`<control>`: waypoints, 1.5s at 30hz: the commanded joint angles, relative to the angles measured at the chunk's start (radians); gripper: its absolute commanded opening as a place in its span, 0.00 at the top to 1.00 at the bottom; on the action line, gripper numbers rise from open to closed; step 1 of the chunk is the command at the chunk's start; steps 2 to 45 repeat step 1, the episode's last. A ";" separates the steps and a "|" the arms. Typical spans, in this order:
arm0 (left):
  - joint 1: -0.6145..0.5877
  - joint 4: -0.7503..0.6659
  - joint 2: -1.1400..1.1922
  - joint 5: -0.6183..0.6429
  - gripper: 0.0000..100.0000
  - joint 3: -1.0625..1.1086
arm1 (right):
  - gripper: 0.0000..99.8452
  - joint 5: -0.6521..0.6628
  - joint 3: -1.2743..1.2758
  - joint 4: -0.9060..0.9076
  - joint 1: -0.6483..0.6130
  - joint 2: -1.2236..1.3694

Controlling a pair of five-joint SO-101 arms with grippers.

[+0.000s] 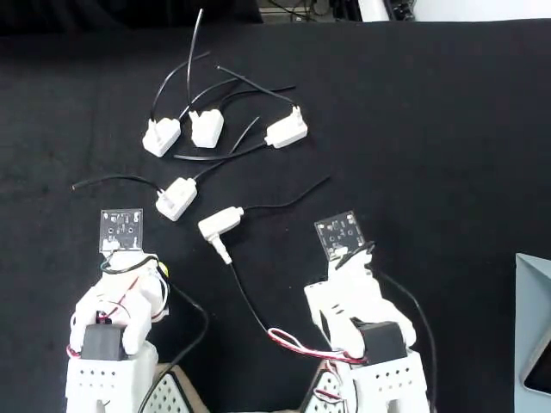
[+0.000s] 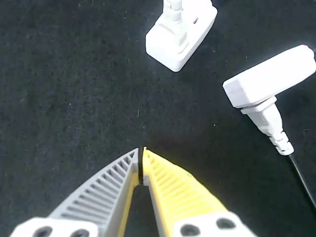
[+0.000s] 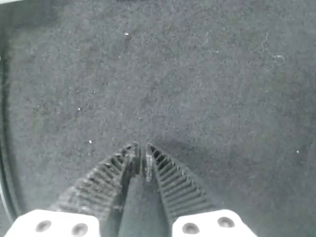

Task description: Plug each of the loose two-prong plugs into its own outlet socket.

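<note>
Several white plug and socket blocks with thin black cords lie on the black cloth. Three of them point(image 1: 207, 127) cluster at the far left-centre, and one block point(image 1: 176, 198) point(image 2: 180, 32) lies nearer. Another white block point(image 1: 219, 224) point(image 2: 269, 79) on its own cord, with a corded plug in its side, rests just ahead of the two arms. The left arm point(image 1: 120, 301) is folded at the near edge, and its gripper point(image 2: 142, 154) is shut and empty, a short way from that block and plug. The right arm point(image 1: 353, 305) is folded beside it. Its gripper point(image 3: 142, 148) is shut with nothing in it, above bare cloth.
The nearest plug's cable point(image 1: 250, 301) runs back between the two arm bases. A grey-blue box point(image 1: 534, 327) stands at the right edge. The cloth's right half is open room. Dark clutter lies beyond the far edge.
</note>
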 commanded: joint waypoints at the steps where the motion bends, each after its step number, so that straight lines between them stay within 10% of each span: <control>1: 0.007 0.005 0.002 0.000 0.97 0.019 | 0.99 -0.003 -0.002 0.017 0.011 -0.084; 45: 0.007 0.005 0.002 0.000 0.97 0.019 | 0.99 -0.003 -0.002 0.017 0.011 -0.084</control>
